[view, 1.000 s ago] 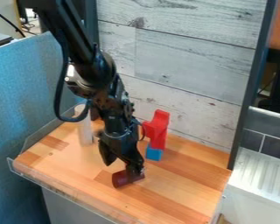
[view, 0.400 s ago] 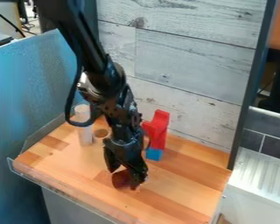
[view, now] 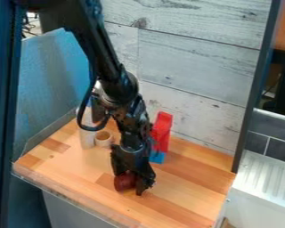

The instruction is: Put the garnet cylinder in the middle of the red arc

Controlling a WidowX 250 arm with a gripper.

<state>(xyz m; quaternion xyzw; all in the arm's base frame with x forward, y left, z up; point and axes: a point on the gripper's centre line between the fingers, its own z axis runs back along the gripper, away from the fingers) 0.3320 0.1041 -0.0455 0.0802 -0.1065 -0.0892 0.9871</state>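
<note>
Garnet cylinder (view: 124,180) first: it is low at the wooden tabletop (view: 186,180), toward the front, and appears to be lying on its side, partly covered by my gripper (view: 131,181). I have the tool right down at it, angled over the piece, but whether I am pinching it or merely spread around it I cannot tell. Farther back, behind my wrist and off to the side, stands the red arc (view: 162,129), upright, with a blue block (view: 158,157) at its foot; my arm hides part of that pair, so I cannot make out the arc's middle. On the other side of my arm are a tall pale cylinder (view: 87,135) and, just beside it, a short round piece (view: 103,138). As I judge it, I have only the approach done. Left to do: secure a grip, lift, carry the cylinder back to the arc, set it in the middle and let go.
</note>
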